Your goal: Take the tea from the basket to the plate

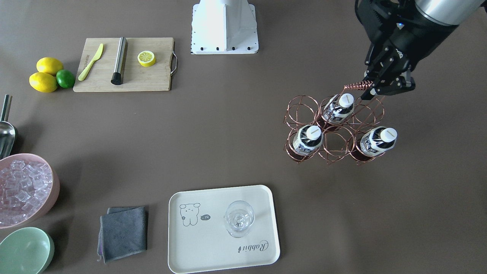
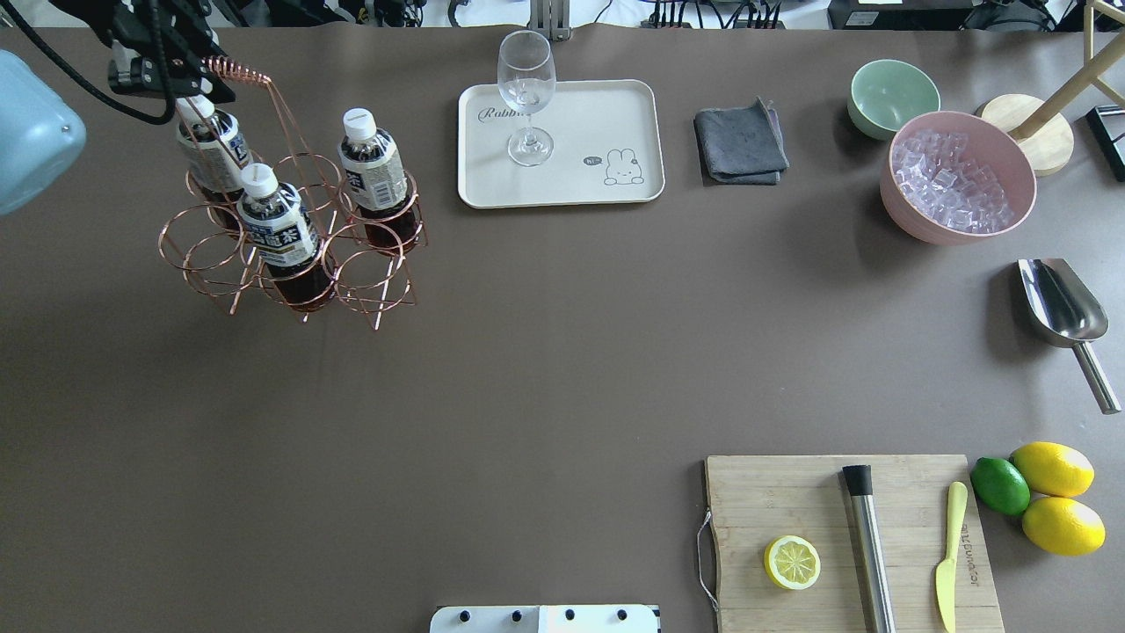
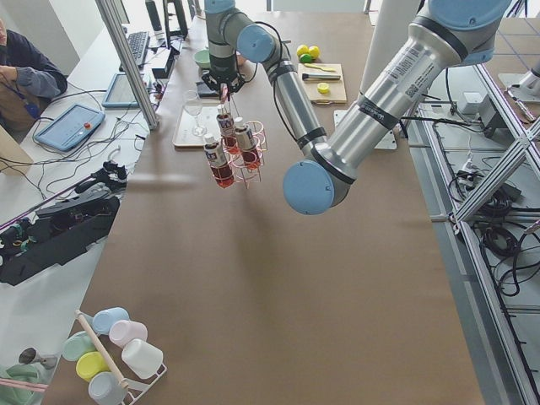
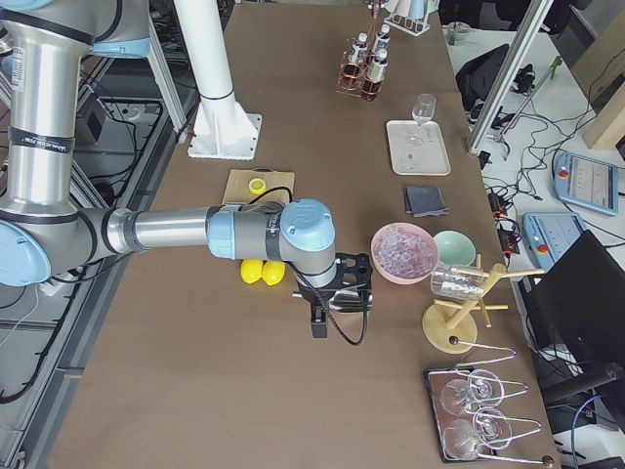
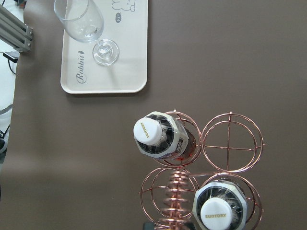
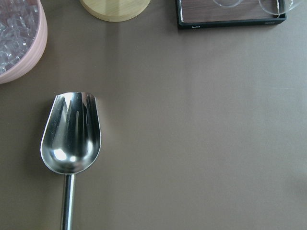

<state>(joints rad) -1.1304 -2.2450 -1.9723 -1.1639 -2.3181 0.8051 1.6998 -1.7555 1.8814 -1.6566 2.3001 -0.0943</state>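
Three tea bottles (image 1: 338, 108) (image 1: 309, 140) (image 1: 378, 141) with white caps stand in a copper wire basket (image 5: 230, 146) at my left side of the table. My left gripper (image 1: 371, 91) is above the basket, shut on one end of its coiled handle (image 1: 355, 86). The cream plate (image 1: 213, 247) with the bear drawing lies apart from the basket, and a wine glass (image 1: 239, 219) stands on it. My right gripper (image 4: 317, 318) shows only in the exterior right view, over a metal scoop (image 6: 72, 139). It is open.
A pink bowl of ice (image 1: 23, 190), a mint-green bowl (image 1: 24, 251) and a grey cloth (image 1: 123, 232) lie beside the plate. A cutting board (image 1: 152, 76) with a lemon half, muddler and knife is near the base, with lemons and a lime beside it.
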